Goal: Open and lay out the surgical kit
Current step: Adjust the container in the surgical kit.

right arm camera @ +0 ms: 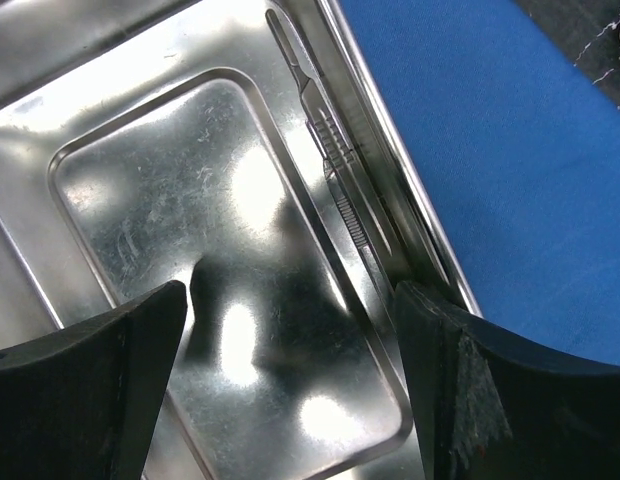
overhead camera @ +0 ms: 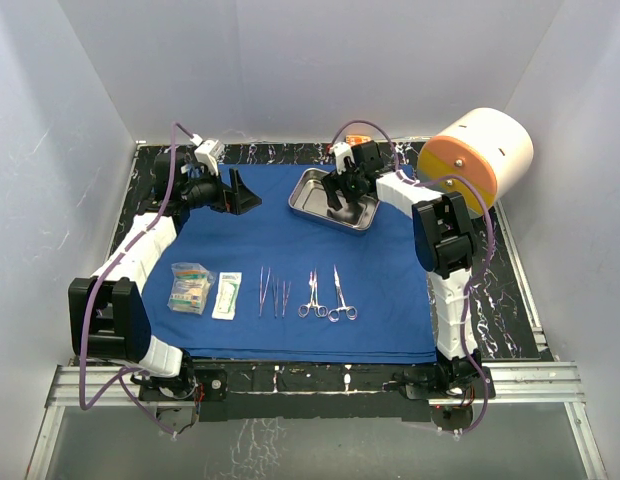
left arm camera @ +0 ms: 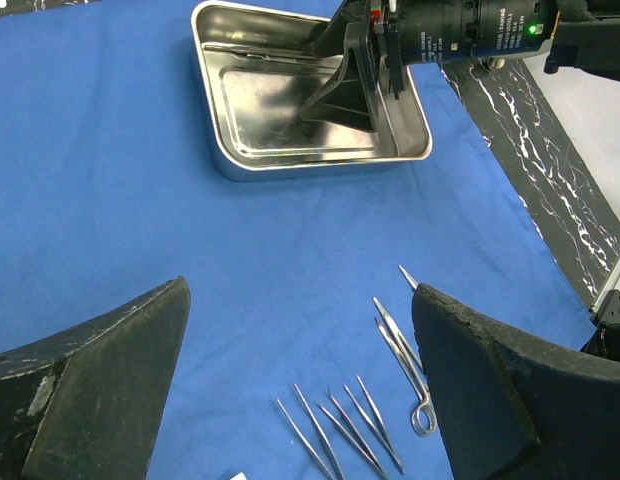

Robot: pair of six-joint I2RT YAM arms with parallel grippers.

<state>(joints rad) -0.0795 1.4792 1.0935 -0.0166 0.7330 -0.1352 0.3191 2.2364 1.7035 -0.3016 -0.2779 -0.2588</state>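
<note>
Surgical kit's tray (right arm camera: 190, 200) sits beneath my wide-open, empty right pincer (right arm camera: 290, 295), a thin steel tool (right arm camera: 325, 140) beside one finger (right arm camera: 470, 400); my left pincer (left arm camera: 300, 290) hangs open above the blue cloth (left arm camera: 110, 180).

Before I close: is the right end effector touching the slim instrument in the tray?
Cannot tell. In the right wrist view the slim instrument ends beside one finger; neither gap nor contact shows plainly.

Plain white walls (overhead camera: 320, 60) stand at the back and on both sides. The tabletop (overhead camera: 510, 310) is black with thin white lines like marble. A silver metal rail (overhead camera: 540, 382) runs along its near edge. Soft, even light fills the space.
</note>
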